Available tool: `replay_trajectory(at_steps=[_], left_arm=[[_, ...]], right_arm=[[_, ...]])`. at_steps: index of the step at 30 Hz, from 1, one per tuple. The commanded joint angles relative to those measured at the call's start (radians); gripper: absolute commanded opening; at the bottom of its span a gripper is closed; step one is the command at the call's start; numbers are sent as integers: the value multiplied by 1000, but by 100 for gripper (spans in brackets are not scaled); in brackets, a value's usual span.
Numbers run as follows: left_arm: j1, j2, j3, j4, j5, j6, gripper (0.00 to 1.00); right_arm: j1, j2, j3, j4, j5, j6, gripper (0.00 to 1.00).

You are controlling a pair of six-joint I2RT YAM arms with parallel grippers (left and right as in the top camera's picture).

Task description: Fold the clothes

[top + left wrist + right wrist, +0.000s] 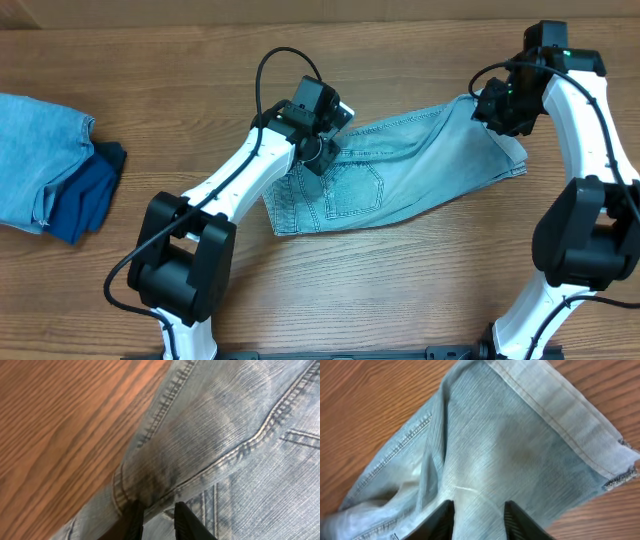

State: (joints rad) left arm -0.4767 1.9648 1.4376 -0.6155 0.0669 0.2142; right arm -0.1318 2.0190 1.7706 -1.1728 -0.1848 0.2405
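Note:
The pale light-blue denim shorts [400, 170] lie across the middle of the table, with the stitched pocket [355, 188] facing up. My left gripper [322, 152] is at the shorts' upper left edge. In the left wrist view its jaws [157, 519] are part open at a seamed fold of denim [210, 435]. My right gripper [497, 110] is at the shorts' right end, which lies on the table below it. In the right wrist view its jaws [479, 521] are part open and empty above the fabric [510, 445], and the hemmed cuff [570, 415] lies beyond them.
A folded light-blue garment [35, 155] and a dark navy folded garment [88, 192] sit at the table's left edge. Bare wood table [400, 290] lies in front of the shorts and behind them.

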Motion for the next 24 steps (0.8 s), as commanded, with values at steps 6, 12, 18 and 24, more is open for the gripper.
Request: replay_trajectory(at_steps=[6,12,18,24], left_arm=[[9,110,16,131,-35,-151,17],[81,147,16,104,-171,-231,15],[185,145,32,54,-181,-232,12],[108,49,309,-82,-101,-145,31]], right_arm=[[-21,5,-345,244,34,92,28],[-111,1,-495,224,220,288,15],[-118,-28,-494,186,224,284,13],[-110,-277,-494,319,137,196,27]])
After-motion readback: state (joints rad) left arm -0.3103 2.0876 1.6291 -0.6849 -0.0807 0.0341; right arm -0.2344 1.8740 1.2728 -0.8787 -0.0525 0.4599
